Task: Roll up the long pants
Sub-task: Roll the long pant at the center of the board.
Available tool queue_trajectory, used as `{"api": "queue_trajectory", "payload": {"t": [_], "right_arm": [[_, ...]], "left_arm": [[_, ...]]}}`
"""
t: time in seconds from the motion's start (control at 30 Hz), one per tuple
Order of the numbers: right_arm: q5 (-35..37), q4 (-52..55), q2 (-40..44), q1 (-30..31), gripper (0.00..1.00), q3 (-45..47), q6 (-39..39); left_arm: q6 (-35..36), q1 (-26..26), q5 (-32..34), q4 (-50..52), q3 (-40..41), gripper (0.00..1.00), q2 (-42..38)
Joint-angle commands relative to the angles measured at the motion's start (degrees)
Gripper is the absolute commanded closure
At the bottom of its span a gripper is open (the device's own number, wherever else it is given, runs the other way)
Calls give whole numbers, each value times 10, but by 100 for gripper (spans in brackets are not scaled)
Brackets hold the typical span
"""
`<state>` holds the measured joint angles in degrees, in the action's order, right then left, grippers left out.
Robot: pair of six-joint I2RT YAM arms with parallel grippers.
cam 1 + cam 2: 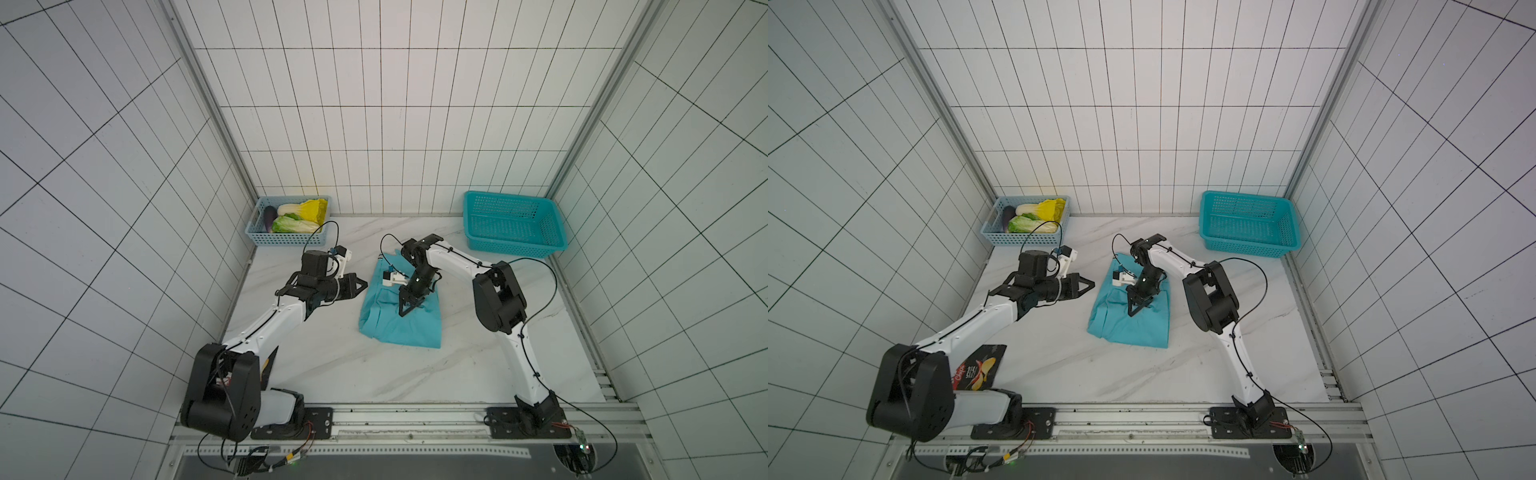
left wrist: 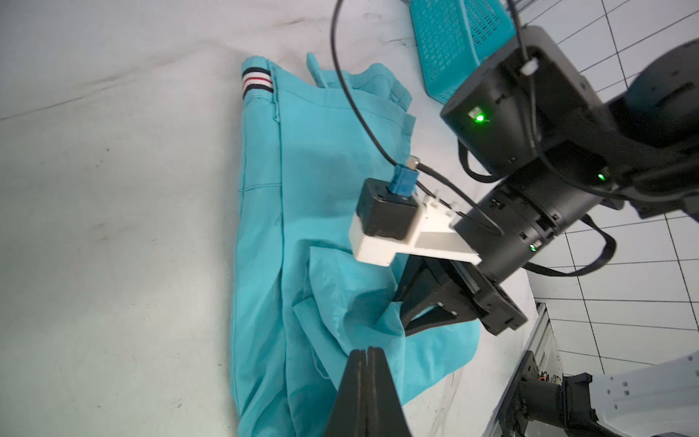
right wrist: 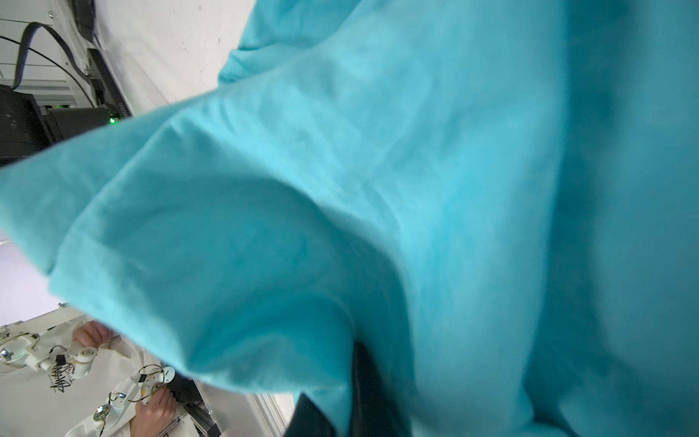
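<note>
The long pants lie folded in a teal-blue heap in the middle of the marble table. A striped band marks the waist corner at the far end. My right gripper points down onto the pants and is shut on a raised fold of the cloth; in the right wrist view the long pants fill the picture, with cloth pinched at the right gripper. My left gripper hovers just left of the pants, shut and empty.
A light blue basket with vegetables stands at the back left. A teal mesh basket stands at the back right. A chips bag lies by the left arm's base. A metal rail runs along the front edge.
</note>
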<state>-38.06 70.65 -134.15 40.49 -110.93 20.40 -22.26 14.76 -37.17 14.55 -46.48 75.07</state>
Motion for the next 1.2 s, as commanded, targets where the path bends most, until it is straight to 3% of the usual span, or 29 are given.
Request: {"api": "queue_trajectory", "payload": {"t": [0.0,0.13,0.3,0.5,0.63,0.77,0.93,1.17], "right_arm": [[53,-50,-20,0,98,22,-15],[41,-103,2,-2,93,54,-26],[33,-133,32,-9,80,71,-47],[15,-131,27,-23,78,63,-54],[6,-128,28,-25,77,66,-49],[-10,-138,40,-24,76,77,-48],[-11,-144,56,-25,71,102,-41],[17,-205,131,-25,46,164,-63]], "left_arm": [[9,46,-7,-8,9,99,-55],[-12,85,-1,-60,67,98,-74],[-10,110,15,-97,94,100,-27],[-10,146,-1,-115,78,100,-22],[-23,185,69,-128,95,100,-34],[0,171,129,-155,96,100,39],[-11,91,111,-145,63,100,117],[33,67,107,-81,10,100,210]]}}
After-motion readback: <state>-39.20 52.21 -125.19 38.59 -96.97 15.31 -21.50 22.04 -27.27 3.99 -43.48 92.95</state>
